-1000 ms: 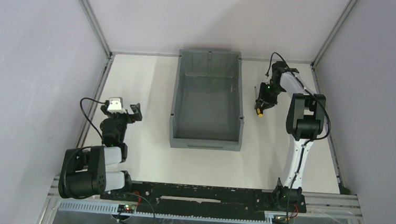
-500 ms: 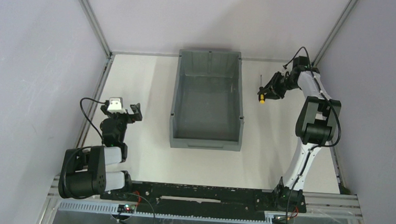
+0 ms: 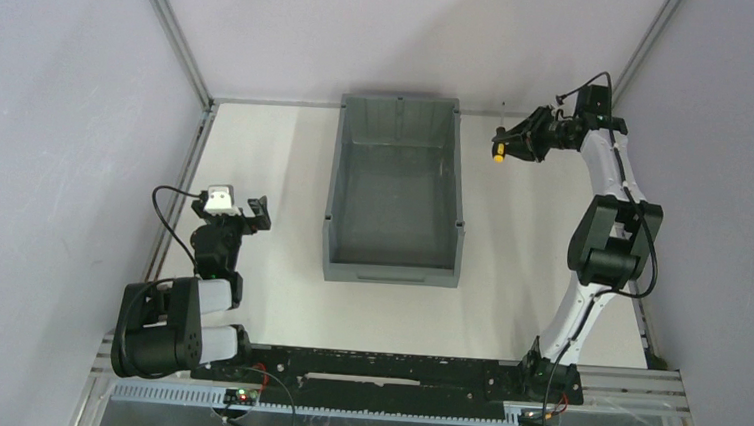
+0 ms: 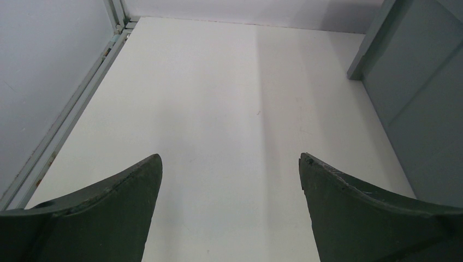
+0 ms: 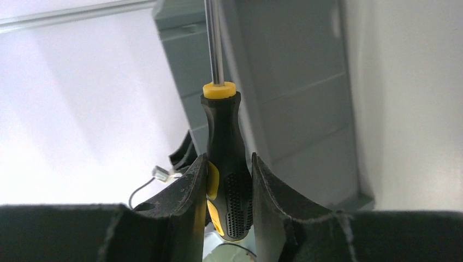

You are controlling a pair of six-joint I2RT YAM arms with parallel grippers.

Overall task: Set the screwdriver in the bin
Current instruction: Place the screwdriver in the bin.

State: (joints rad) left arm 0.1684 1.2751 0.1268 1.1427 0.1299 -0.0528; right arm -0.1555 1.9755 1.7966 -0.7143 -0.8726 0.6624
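The grey bin (image 3: 391,259) stands at the table's middle, open side up. My right gripper (image 3: 505,146) is shut on the screwdriver (image 3: 499,147) and holds it in the air, right of the bin's far right corner. In the right wrist view the black-and-yellow handle (image 5: 227,158) sits between my fingers (image 5: 185,194), its thin shaft pointing up, with the bin's outer wall (image 5: 306,98) behind it. My left gripper (image 3: 245,211) is open and empty, low over the table left of the bin, whose wall shows in the left wrist view (image 4: 415,103).
A metal frame rail (image 3: 183,174) runs along the table's left side, another along the right (image 3: 639,281). Grey walls close in the back and both sides. The left arm's cable (image 3: 168,198) loops near its wrist.
My right arm has lifted the screwdriver off the table and carried it up and toward the back, right of the bin. The left arm has not moved.
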